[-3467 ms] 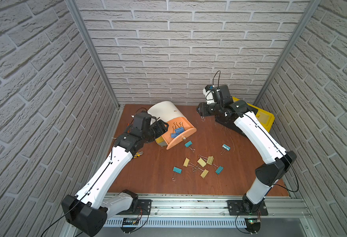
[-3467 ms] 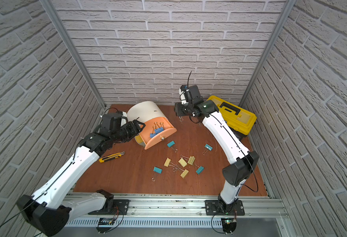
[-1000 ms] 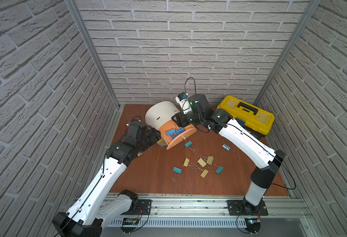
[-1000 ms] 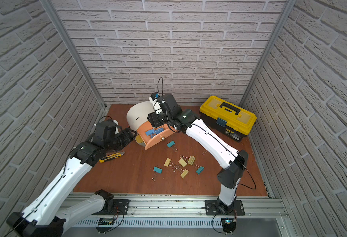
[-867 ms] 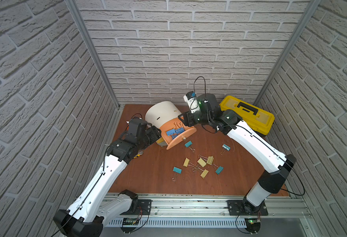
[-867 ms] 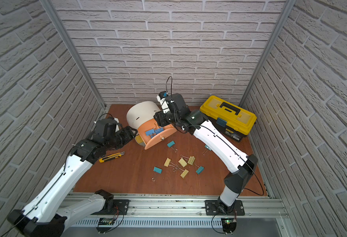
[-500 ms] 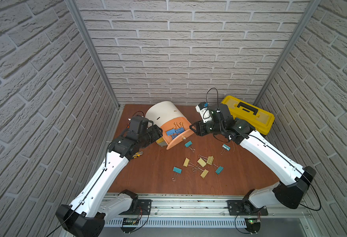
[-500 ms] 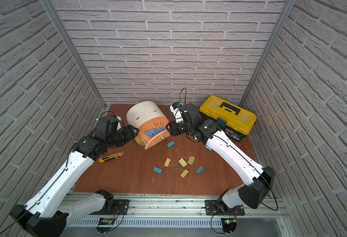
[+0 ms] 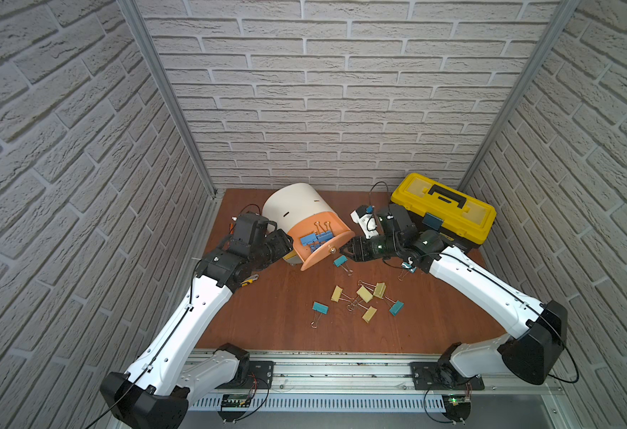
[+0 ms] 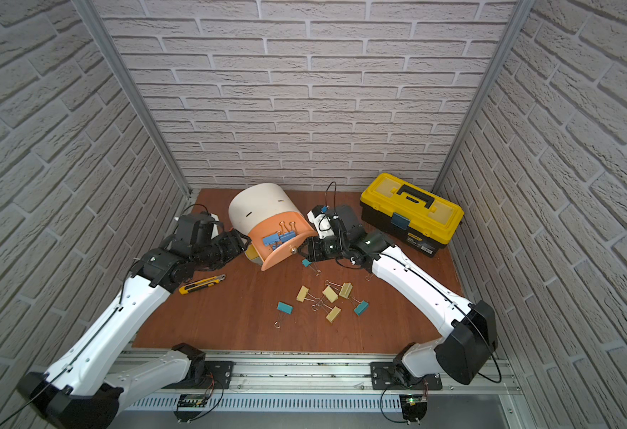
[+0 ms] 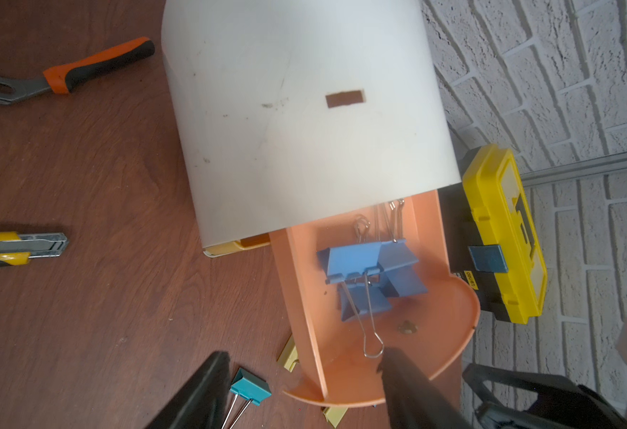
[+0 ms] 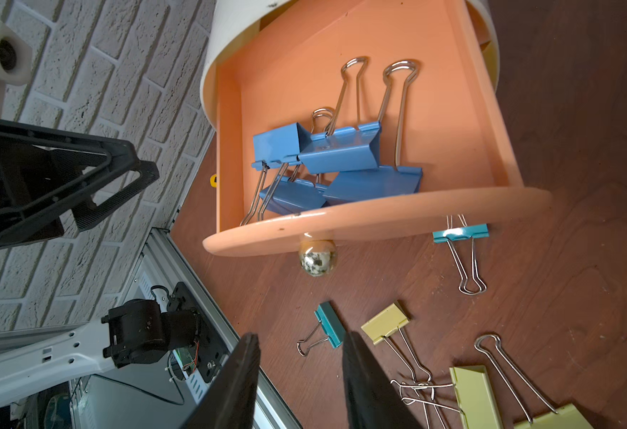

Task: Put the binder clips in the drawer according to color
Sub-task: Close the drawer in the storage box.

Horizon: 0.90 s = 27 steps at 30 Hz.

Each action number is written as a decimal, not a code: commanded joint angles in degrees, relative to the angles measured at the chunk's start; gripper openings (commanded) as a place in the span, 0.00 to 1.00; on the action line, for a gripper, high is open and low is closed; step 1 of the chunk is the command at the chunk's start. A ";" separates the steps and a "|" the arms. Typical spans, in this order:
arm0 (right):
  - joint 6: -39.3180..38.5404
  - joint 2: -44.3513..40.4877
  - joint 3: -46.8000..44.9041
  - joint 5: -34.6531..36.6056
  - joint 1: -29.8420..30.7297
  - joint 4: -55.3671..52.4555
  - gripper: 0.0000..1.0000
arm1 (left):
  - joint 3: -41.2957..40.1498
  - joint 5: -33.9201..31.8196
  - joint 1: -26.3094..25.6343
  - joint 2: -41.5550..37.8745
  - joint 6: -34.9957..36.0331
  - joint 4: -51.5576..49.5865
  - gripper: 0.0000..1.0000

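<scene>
Right wrist | right fingers (image 12: 238,382) apart, empty, near knob (image 12: 317,260) | left fingers (image 11: 201,393) apart, seemingly empty

bright, even light; soft shadows

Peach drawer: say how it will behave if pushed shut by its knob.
The peach drawer looks rigid and should slide straight into the white cabinet. Its round knob looks glossy, so likely slippery. The loose blue clips inside would probably shift.

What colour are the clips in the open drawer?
The clips are blue; right wrist view shows best.
</scene>
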 commanded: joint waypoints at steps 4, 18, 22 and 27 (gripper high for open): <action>2.89 0.63 -2.19 -2.04 -0.41 6.37 0.37 | -1.55 -0.07 0.36 -2.32 -0.67 -0.20 0.69; 5.46 5.17 -2.97 -3.07 -0.45 10.73 0.37 | -2.35 -0.39 0.83 -3.49 -1.09 -0.94 0.70; 5.52 6.25 -2.61 -3.15 -0.45 11.13 0.37 | -2.25 -0.10 1.26 -3.36 -1.02 -1.13 0.70; 5.58 7.64 -2.01 -3.24 -0.45 11.81 0.37 | -2.08 0.23 1.91 -3.61 -0.86 -1.55 0.70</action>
